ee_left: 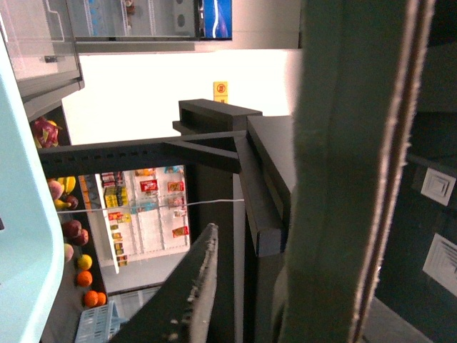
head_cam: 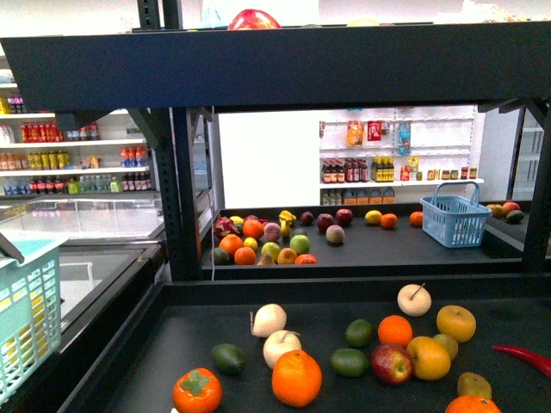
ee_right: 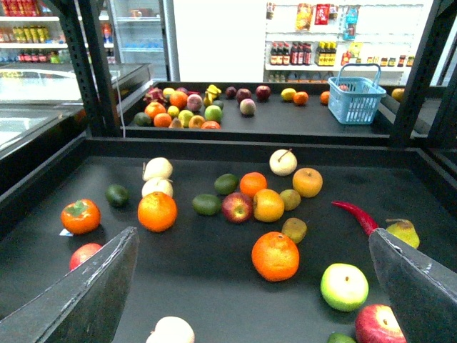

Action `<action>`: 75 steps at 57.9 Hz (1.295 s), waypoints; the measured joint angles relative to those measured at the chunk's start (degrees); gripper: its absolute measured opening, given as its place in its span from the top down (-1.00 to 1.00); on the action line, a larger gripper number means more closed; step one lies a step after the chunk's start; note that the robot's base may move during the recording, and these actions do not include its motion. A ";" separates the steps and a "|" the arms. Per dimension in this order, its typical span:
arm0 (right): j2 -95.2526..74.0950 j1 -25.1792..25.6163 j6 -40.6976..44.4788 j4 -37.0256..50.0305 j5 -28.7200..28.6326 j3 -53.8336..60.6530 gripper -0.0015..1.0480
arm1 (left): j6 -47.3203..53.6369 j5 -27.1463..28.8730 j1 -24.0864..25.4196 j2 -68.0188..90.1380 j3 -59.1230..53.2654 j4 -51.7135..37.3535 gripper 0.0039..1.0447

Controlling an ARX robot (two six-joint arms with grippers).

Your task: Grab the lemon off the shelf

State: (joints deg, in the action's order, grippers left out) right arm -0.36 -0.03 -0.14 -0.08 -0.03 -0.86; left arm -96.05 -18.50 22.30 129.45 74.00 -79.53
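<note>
**Supervisor:** Where were you in the job at that moment?

**Operator:** At the approach, with nothing picked yet. My right hand (ee_right: 251,236) hung low over the near tier of the shelf (head_cam: 181,198). Its fingers (ee_right: 78,300) were spread wide and held nothing.

**Supervisor:** And the lemon?

**Operator:** I took the lemon (ee_right: 268,205) to be the smooth yellow oval in the middle of the bench (ee_right: 200,286). It looked a shade orange on camera, so I wasn't fully certain of it. It lay ahead of the right hand, roughly in line with the gap between the fingers and past a large orange (ee_right: 275,256). In the front view the lemon (head_cam: 430,357) sat against a red apple (head_cam: 392,363), with a round stemmed yellow fruit (head_cam: 455,323) near it on the far side.

**Supervisor:** What did the next move need?

**Operator:** As I judged it, I'd carry the hand forward over that large orange. Then I'd come down with one finger between the lemon and the apple, a tight fit because they touched. The lemon might well have rolled if I'd nudged it.

**Supervisor:** The left hand?

**Operator:** Its wrist camera showed mostly shelf framing and a pale basket (ee_left: 21,236), so I couldn't tell whether it was open.
</note>
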 joint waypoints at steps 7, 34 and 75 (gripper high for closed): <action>0.00 0.00 0.00 0.00 0.02 0.00 -0.86 | 1.05 -1.07 0.50 -0.02 -0.35 -0.20 -0.23; 0.00 0.00 0.00 0.00 0.02 0.00 -0.86 | 5.75 -1.14 3.10 -4.37 -1.84 9.94 -0.85; 0.00 0.00 0.00 0.00 0.02 0.00 -0.86 | 15.06 -4.24 5.66 -20.02 -5.07 36.30 -0.85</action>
State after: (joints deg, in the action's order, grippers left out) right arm -0.36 -0.03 -0.14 -0.08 -0.01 -0.86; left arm -80.99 -22.74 27.97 109.43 68.93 -43.22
